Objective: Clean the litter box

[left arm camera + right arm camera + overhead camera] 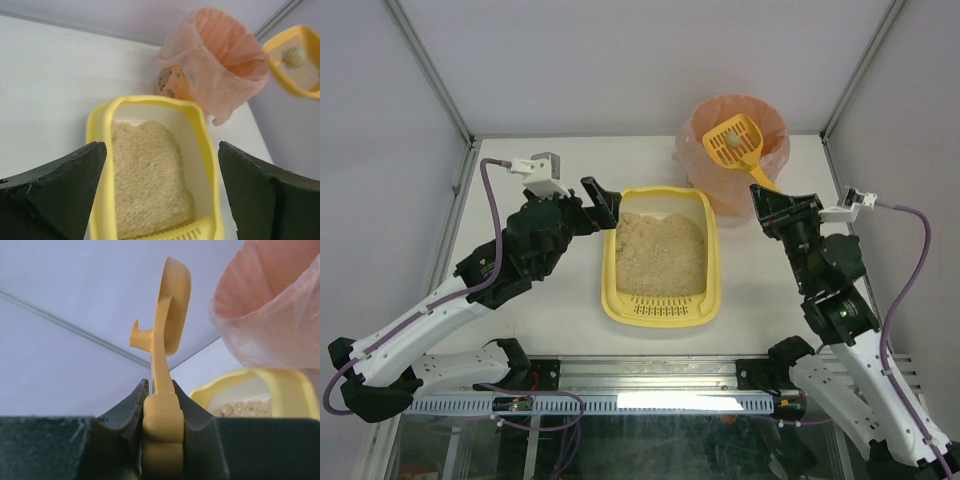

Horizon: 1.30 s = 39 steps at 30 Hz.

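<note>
The pale-yellow litter box point(712, 262) lies mid-table with beige litter point(660, 252) and a slotted grate at its near end; it also shows in the left wrist view point(210, 150). My right gripper point(767, 205) is shut on the handle of the yellow slotted scoop point(733, 142), holding its bowl over the round bin point(775, 125) lined with a pink-orange bag. A small pale clump point(726, 140) sits in the scoop. In the right wrist view the scoop handle point(163, 420) is clamped between my fingers. My left gripper point(603, 205) is open and empty beside the box's far left corner.
The bin stands at the back right, touching the box's far right corner; it also shows in the left wrist view point(215, 75). Metal frame posts point(430, 70) and walls border the white table point(550, 300). A rail runs along the near edge point(640, 400).
</note>
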Available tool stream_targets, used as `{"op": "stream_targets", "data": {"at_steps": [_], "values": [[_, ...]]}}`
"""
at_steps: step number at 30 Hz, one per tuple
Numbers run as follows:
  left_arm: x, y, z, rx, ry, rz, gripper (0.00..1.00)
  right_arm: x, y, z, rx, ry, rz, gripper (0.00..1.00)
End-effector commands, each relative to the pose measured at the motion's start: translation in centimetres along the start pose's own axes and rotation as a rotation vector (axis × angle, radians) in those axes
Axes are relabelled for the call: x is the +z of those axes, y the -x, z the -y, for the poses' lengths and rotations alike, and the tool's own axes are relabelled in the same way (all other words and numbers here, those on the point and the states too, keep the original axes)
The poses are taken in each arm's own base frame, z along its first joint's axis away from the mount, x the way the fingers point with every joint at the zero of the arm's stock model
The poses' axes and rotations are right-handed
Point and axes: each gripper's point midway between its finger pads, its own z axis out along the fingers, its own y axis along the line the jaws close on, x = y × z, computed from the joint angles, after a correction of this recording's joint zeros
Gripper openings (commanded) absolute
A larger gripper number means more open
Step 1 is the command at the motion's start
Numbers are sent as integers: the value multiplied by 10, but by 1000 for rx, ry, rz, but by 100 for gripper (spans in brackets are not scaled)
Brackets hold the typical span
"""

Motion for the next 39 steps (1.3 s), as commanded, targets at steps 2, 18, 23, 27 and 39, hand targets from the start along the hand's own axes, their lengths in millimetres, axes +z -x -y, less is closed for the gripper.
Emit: {"op": "stream_targets", "data": {"at_steps": [2,18,23,27,39], "values": [[-16,-17,-56,136,180,-43,99,31,45,-7,-284,-132,116,0],[-23,-28,-127,258,403,-36,99,129,64,23,-1099,-315,-80,0],[-20,-40,-138,271,401,-50,99,153,45,44,-1399,-284,-288,0],[-18,-54,-150,302,426,-80,99,160,47,49,-1529,-308,-336,0],[-11,-74,-156,358,433,-142,99,156,64,2,-1591,-312,-177,0]]}}
